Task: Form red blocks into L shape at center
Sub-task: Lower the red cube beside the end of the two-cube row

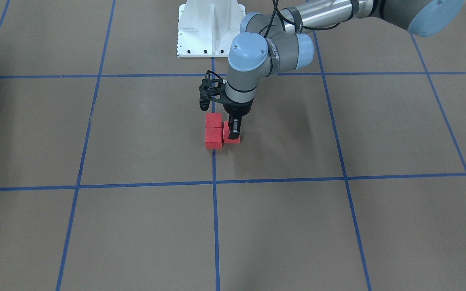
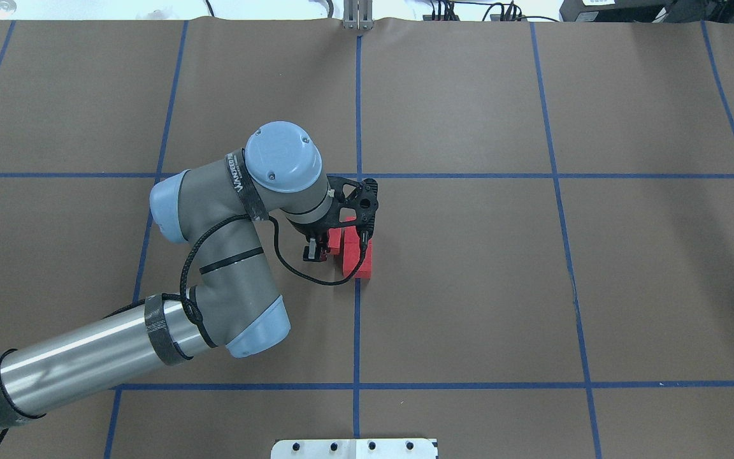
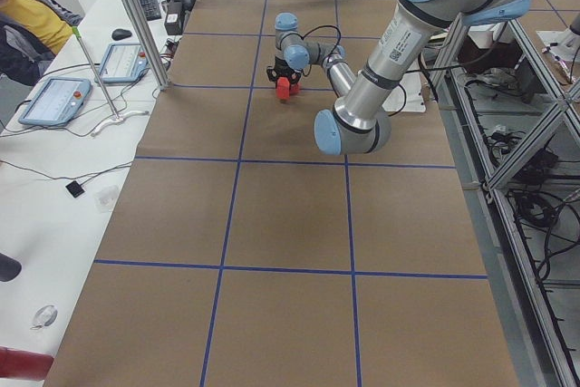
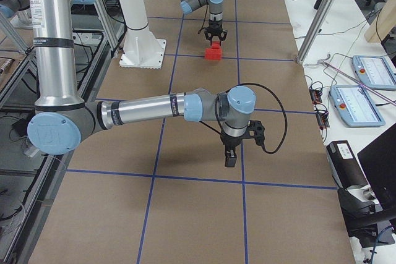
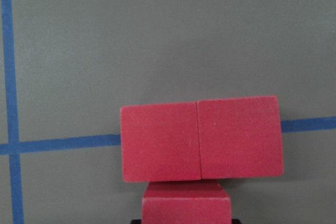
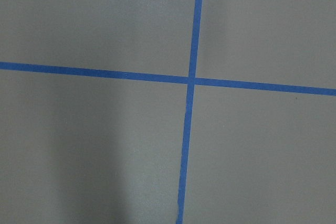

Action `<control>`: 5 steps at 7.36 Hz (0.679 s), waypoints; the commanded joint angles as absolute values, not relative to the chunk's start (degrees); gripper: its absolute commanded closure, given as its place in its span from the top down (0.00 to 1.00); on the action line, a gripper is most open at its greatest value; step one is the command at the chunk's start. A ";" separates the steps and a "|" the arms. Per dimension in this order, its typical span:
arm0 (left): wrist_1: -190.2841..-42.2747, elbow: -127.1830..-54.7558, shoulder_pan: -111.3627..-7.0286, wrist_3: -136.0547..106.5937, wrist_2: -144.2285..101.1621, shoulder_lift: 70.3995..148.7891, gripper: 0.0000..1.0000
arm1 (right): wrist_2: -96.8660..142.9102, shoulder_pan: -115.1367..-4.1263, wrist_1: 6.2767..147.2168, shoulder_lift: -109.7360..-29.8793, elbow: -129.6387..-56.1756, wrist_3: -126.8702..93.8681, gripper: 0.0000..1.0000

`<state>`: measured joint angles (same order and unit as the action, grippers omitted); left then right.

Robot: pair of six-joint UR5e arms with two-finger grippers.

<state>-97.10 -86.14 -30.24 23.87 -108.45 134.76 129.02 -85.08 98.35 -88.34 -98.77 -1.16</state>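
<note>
The jaws of the left gripper pinch one small matte red cube. It sits low at the brown paper-covered table, beside the seam between two matching red cubes, which lie face to face in a row on the centre blue tape line. To finish the L cleanly, I'd square that cube flush with the row's end rather than toward the seam, settle it fully down, then part the jaws gently and lift straight up so nothing gets nudged. The right gripper hangs well apart over the grid, and I cannot tell whether its jaws are spread or closed.
</note>
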 commanded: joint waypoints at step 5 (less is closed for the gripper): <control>-97.12 -85.61 -30.58 22.59 -108.72 135.53 0.08 | 129.11 -84.99 98.35 -88.16 -98.88 -1.32 1.00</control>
